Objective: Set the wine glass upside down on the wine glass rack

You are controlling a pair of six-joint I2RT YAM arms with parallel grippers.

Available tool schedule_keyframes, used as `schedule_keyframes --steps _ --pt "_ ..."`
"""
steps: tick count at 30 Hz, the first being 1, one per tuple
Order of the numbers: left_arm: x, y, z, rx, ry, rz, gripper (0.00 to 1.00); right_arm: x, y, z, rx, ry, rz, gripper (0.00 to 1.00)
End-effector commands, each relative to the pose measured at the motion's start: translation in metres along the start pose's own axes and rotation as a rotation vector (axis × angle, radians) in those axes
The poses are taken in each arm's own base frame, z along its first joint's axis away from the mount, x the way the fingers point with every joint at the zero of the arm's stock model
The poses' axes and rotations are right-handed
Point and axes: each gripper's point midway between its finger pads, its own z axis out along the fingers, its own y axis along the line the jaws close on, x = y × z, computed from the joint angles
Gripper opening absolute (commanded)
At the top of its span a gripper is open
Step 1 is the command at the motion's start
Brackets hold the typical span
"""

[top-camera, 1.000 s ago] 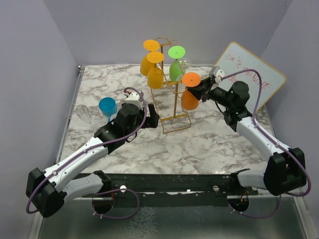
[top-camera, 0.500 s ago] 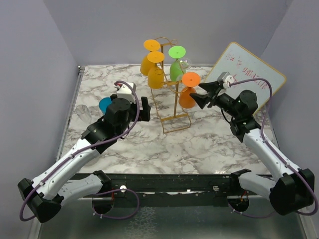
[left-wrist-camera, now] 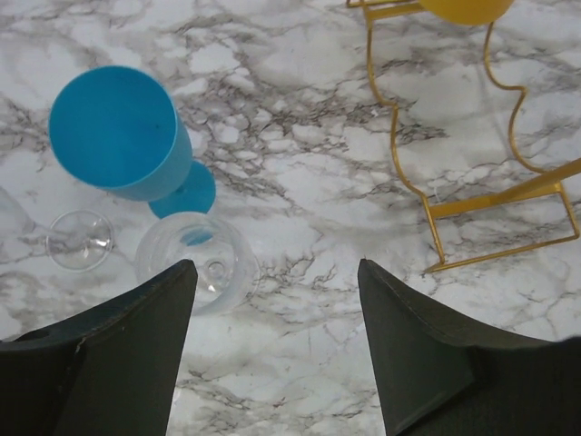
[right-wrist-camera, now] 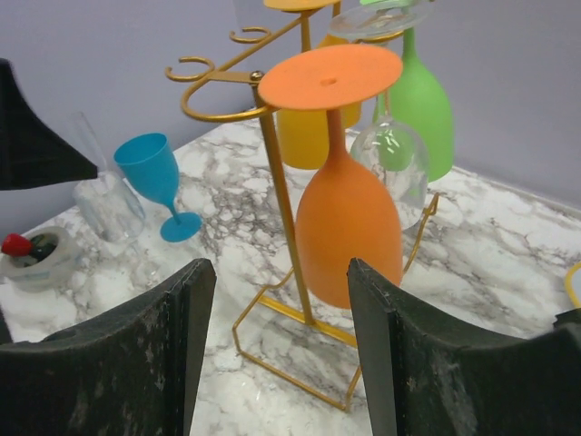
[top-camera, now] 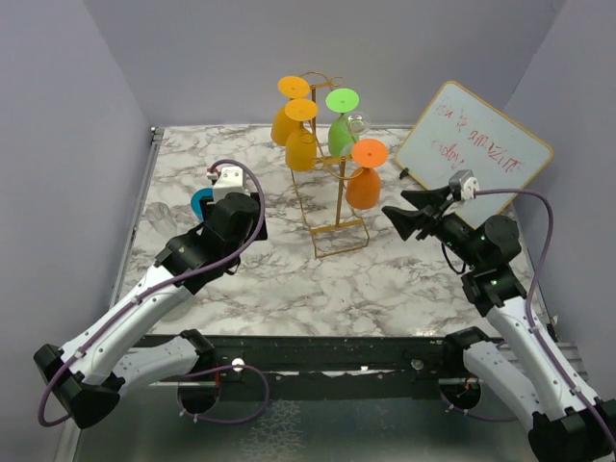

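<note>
The golden wire wine glass rack (top-camera: 332, 197) stands mid-table. An orange glass (top-camera: 363, 183) hangs upside down on it, with a green one (top-camera: 339, 130), two yellow ones (top-camera: 294, 135) and a clear one (top-camera: 358, 123). My right gripper (top-camera: 397, 207) is open and empty, a little right of the orange glass (right-wrist-camera: 349, 218), facing the rack post (right-wrist-camera: 286, 200). My left gripper (left-wrist-camera: 277, 272) is open and empty above the table. A blue wine glass (left-wrist-camera: 123, 132) and a clear glass (left-wrist-camera: 195, 259) stand upright just to its left. In the top view its fingers hide under the wrist (top-camera: 231, 207).
A whiteboard (top-camera: 472, 144) leans at the back right. A second clear glass (top-camera: 162, 219) stands near the left edge by the blue glass (top-camera: 200, 202). A tape roll (right-wrist-camera: 36, 254) lies at the far left in the right wrist view. The rack base (left-wrist-camera: 490, 204) lies right of my left gripper.
My right gripper let go of the orange glass, which now hangs on the rack, and drew back to the right. My left arm swung left from the rack to the blue glass.
</note>
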Motion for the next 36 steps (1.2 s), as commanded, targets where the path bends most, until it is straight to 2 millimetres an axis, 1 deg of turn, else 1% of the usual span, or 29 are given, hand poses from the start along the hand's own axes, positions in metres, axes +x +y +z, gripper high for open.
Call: schedule_keyframes --steps 1,5,7,11,14,17,21,24,27,30,32,34,36 --pt "0.027 0.028 0.004 -0.173 0.078 -0.035 0.71 -0.006 0.019 -0.017 -0.028 -0.052 0.119 0.65" --pt "0.031 0.035 0.01 -0.229 0.079 -0.02 0.69 -0.009 0.023 -0.024 -0.013 -0.058 0.181 0.65" --pt "0.034 0.038 0.013 -0.251 0.085 -0.008 0.67 -0.009 0.029 -0.026 -0.036 -0.055 0.214 0.65" --pt "0.04 0.036 0.02 -0.26 0.112 0.006 0.65 -0.015 0.042 -0.029 -0.095 -0.063 0.258 0.65" --pt "0.047 0.034 0.028 -0.255 0.138 0.017 0.63 -0.017 0.042 -0.029 -0.09 -0.059 0.289 0.65" --pt "0.053 0.033 0.036 -0.245 0.16 0.02 0.59 -0.012 0.041 -0.027 -0.076 -0.037 0.332 0.64" --pt "0.057 0.035 0.043 -0.245 0.166 0.015 0.55 -0.005 0.046 -0.024 -0.107 0.005 0.399 0.64" --pt "0.061 0.035 0.048 -0.24 0.178 0.02 0.53 0.003 0.047 -0.02 -0.11 0.039 0.454 0.64" --pt "0.066 0.031 0.051 -0.215 0.201 0.025 0.46 0.011 0.045 -0.017 -0.103 0.064 0.501 0.64" --pt "0.067 0.02 0.05 -0.146 0.222 0.034 0.37 0.018 0.042 -0.015 -0.08 0.087 0.554 0.64" --pt "0.06 0.007 0.045 -0.059 0.229 0.053 0.3 0.021 0.039 -0.014 -0.054 0.09 0.586 0.64" --pt "0.05 -0.004 0.038 0.012 0.219 0.063 0.19 0.022 0.037 -0.014 -0.034 0.084 0.61 0.64" --pt "0.043 -0.014 0.033 0.081 0.216 0.078 0.11 0.021 0.035 -0.015 -0.019 0.074 0.62 0.64"
